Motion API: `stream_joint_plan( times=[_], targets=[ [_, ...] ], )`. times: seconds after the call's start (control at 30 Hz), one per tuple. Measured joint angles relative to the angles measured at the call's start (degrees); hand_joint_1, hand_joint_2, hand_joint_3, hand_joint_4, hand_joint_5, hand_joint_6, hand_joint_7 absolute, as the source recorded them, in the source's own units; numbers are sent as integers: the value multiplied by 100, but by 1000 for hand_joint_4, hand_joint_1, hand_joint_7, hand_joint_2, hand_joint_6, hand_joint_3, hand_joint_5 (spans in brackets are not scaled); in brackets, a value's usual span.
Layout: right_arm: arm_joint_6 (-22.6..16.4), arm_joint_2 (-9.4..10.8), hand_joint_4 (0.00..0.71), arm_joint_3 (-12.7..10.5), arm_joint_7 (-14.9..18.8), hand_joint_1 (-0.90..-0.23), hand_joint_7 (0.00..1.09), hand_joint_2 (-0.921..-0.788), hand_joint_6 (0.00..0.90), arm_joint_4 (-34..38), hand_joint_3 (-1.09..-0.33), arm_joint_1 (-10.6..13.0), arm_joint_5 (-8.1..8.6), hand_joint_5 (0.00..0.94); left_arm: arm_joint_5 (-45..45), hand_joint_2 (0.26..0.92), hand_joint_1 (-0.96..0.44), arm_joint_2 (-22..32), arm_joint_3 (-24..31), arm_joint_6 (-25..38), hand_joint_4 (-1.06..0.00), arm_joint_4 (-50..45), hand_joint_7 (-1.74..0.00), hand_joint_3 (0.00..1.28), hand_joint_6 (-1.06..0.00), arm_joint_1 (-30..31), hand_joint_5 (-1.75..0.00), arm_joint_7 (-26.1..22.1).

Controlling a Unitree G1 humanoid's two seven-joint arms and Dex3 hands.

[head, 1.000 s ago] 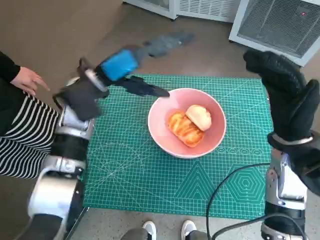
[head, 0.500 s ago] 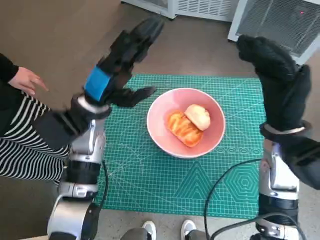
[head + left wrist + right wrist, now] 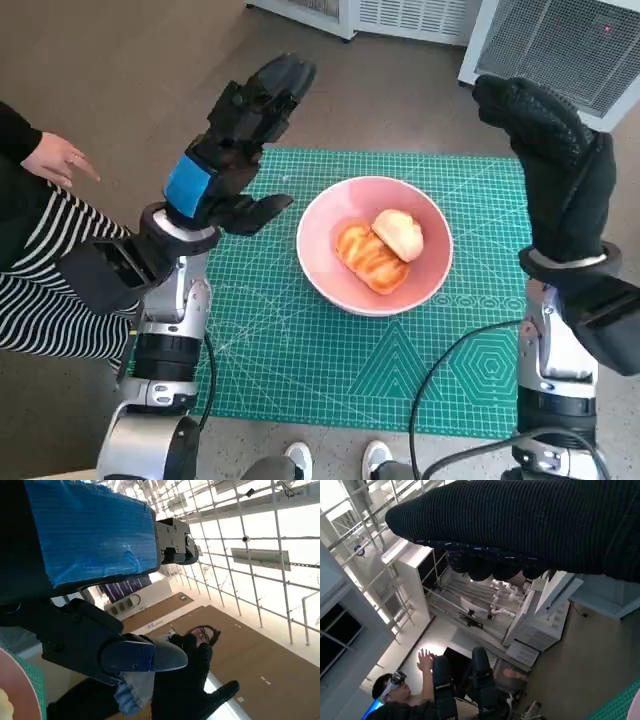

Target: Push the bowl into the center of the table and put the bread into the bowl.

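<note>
Mat: the green gridded cutting mat (image 3: 300, 370) covers the small table nearest me, with a black cable (image 3: 450, 380) looping over its near right corner.
Bowl: the round pink bowl (image 3: 330, 280) sits about mid-mat, a little toward the far side, with nothing touching it.
Bread: two golden-brown bread rolls (image 3: 382, 246) already lie inside the bowl, one glazed and orange, one paler, touching each other.
Left hand: the black left hand with blue tape (image 3: 232, 150) is raised above the mat's far left corner, fingers spread, holding nothing, well apart from the bowl.
Right hand: the right hand in the black knitted glove (image 3: 555, 165) is lifted upright over the mat's right edge; it carries nothing and its fingers look loosely extended.
Person: someone in a striped top sits at the left, one bare hand (image 3: 55, 158) near the table's edge.
Risk: by my reading the job looks done, so the danger is a careless lowering. If the left arm swings down, it could clip the bowl's rim and shove it off centre or tip the bread out. It could also sweep toward the person's hand.
Change: against a second ago the left hand has turned more upright from a more sideways pose. The right hand has barely shifted, and bowl and bread are unmoved.
</note>
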Motion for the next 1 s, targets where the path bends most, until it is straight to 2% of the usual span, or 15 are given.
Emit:
stream_joint_plan(
  times=[1.0],
  targets=[
    [113,-102,160,-30,0,-727,468,-921,53,-66,-669,0,-12,4,220,916,-683,-212,-146,137,-64,-329,-486,378,1,0,-21,287]
  ],
)
